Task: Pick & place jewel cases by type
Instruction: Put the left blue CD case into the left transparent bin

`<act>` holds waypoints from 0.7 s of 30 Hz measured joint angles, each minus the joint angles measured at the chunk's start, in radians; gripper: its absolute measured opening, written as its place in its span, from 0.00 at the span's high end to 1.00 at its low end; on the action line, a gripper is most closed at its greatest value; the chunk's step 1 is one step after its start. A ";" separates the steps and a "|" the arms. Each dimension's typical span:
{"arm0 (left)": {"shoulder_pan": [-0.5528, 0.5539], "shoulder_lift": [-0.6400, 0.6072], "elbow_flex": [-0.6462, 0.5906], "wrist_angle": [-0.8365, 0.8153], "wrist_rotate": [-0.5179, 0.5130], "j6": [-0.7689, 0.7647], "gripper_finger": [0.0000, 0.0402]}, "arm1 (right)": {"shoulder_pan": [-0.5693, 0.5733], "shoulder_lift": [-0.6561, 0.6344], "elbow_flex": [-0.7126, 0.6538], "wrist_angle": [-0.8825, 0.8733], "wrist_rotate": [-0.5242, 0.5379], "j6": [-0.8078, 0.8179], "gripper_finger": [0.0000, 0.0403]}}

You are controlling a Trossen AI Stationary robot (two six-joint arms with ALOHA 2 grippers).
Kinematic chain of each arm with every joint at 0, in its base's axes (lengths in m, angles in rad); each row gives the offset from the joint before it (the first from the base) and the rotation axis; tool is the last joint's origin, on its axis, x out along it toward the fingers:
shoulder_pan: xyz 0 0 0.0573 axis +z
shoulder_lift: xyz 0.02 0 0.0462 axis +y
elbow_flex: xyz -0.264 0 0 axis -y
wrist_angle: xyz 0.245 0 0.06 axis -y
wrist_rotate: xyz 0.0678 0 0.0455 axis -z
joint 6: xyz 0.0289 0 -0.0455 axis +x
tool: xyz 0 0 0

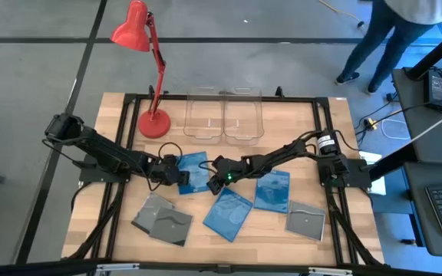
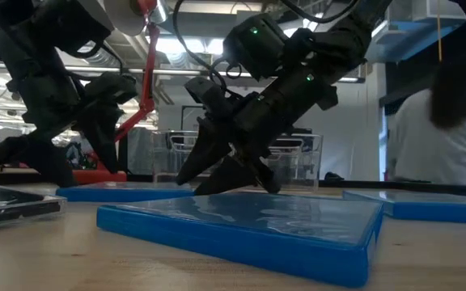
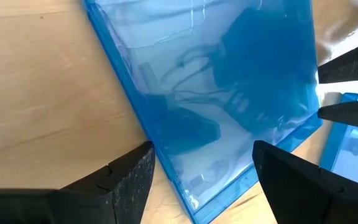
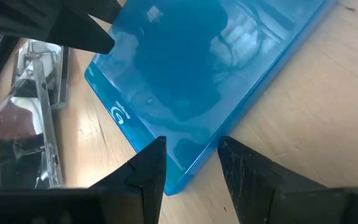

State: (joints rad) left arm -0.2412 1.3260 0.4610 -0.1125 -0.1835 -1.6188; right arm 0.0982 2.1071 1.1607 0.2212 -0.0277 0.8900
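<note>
Sorting has not progressed: the two clear plastic bins (image 1: 224, 115) hold nothing. All six jewel cases lie on the wooden table (image 1: 113, 123). Left gripper (image 1: 181, 176) and right gripper (image 1: 215, 173), both spread, flank one bright blue jewel case (image 1: 196, 170), ungripped.

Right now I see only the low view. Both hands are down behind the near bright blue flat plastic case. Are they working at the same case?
Observer: Yes. In the high view the left hand and the right hand stand at opposite sides of one bright blue flat plastic case, near the middle of the table.
Operator: Is the left hand closed on that case?
Observer: No. The left wrist view shows its fingers open, one on each side of a corner of the case, which lies flat on the wood.
</note>
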 joint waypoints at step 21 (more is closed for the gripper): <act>-0.144 -0.107 0.004 0.063 -0.045 -0.008 0.34 | 0.001 0.000 0.002 -0.030 -0.006 -0.041 0.62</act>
State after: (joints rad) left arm -0.3851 1.2186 0.4648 -0.0496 -0.2282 -1.6271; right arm 0.0990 2.1067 1.1625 0.1910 -0.0334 0.8489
